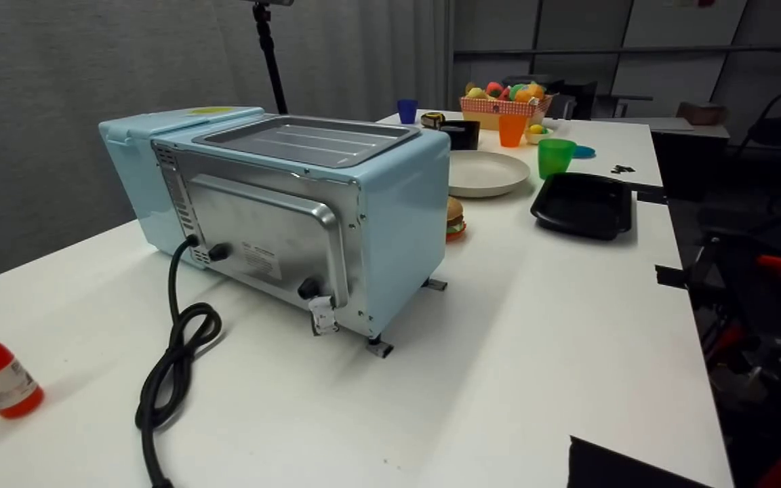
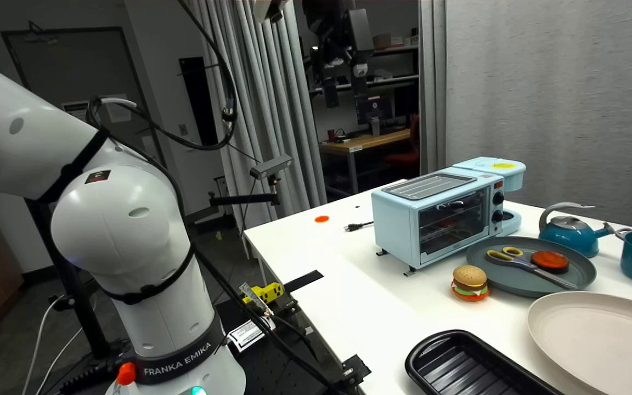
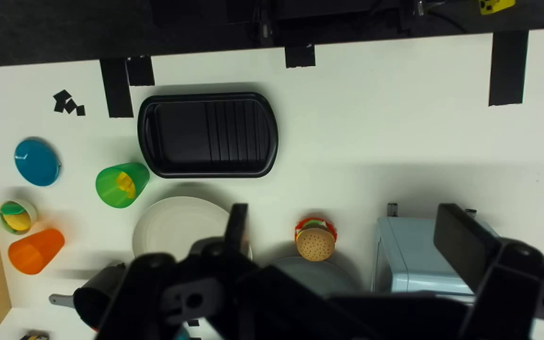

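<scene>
While the white table (image 3: 409, 104) spreads across my wrist view, the biggest thing on it is the light-blue toaster oven (image 2: 442, 214), set well in from the robot-side edge. Near that edge lies the black ribbed tray (image 3: 208, 134), with the pale plate (image 3: 182, 226) and the grey plate (image 2: 505, 280) farther in. I have the gripper (image 3: 343, 231) above the table with its fingers spread wide. Framed in that gap is the burger (image 3: 316, 243), upright on the table between the oven and the pale plate, just beside the grey plate, farther from the robot-side edge than the tray. Its domed tan bun is speckled with dark dots; beneath come a brown patty, green and white layers, and a ruffled orange-red base.
</scene>
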You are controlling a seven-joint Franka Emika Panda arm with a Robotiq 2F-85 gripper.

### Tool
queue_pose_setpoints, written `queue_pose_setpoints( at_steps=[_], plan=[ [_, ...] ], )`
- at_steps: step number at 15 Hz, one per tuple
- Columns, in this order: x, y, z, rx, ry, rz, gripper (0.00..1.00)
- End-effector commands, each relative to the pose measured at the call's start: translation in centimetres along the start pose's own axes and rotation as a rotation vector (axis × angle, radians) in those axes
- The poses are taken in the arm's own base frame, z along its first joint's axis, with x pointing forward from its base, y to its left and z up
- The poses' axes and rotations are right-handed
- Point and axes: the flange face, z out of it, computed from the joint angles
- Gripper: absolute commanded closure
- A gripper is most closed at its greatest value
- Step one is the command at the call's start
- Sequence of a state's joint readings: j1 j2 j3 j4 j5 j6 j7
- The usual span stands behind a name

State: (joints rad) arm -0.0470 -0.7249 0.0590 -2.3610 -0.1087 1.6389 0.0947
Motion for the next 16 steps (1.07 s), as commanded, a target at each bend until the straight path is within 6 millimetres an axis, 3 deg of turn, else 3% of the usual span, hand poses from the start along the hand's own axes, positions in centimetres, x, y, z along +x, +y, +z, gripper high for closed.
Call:
queue_pose_setpoints(
  at_steps=[1, 5, 9, 16],
  plan=[
    [0.0, 0.0, 0.0, 0.000, 0.000, 0.000, 0.00],
    [0.2, 0.0, 0.3, 0.003, -0.004, 0.002, 0.00],
    [1.6, 0.8, 2.5, 0.011, -0.034, 0.022, 0.00],
    [5.6, 5.9, 8.9, 0.066, -0.074, 0.127, 0.00]
  ],
)
